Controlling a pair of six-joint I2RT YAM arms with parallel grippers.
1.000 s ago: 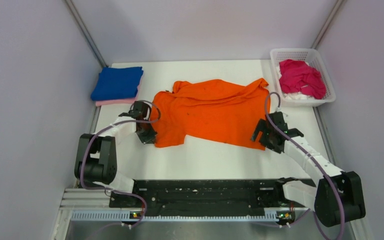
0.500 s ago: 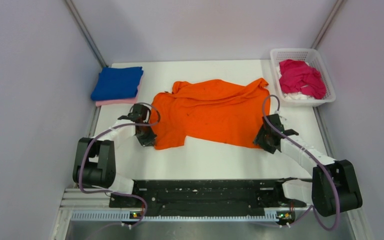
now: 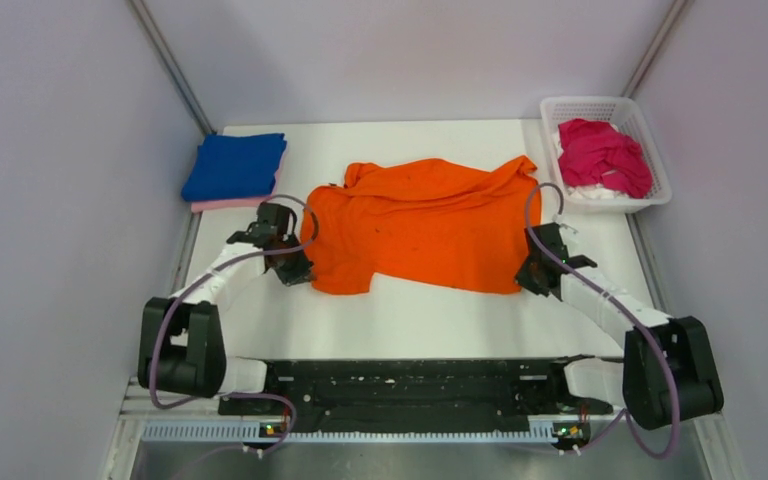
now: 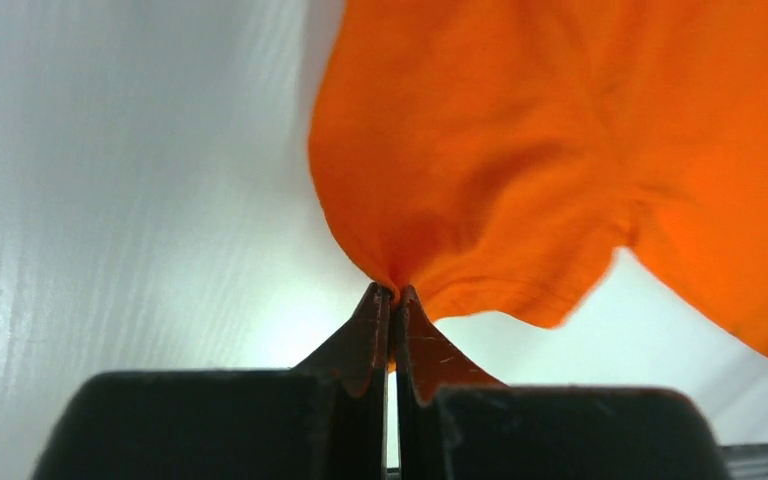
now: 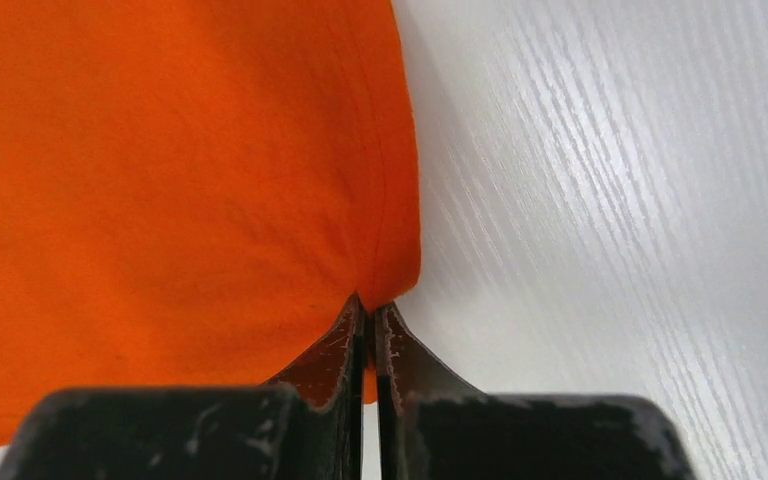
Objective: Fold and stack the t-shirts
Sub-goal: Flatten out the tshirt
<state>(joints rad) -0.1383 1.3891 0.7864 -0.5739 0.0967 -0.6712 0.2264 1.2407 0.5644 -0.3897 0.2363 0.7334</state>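
orange t-shirt (image 3: 420, 225) clamped at its near edge by left gripper (image 4: 392, 292) and right gripper (image 5: 368, 305), fold starting, next lift both evenly.

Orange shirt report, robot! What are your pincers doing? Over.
Left pincer shut on orange shirt at the sleeve. Right pincer shut on its hem corner. Shirt lies spread on table. Nothing blocking.

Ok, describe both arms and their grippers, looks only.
The left arm and right arm: white links, bulky black joint housings, a mauve cable looping along each. The left gripper and right gripper: black blocky bodies, thin dark scuffed fingers tapering to points.
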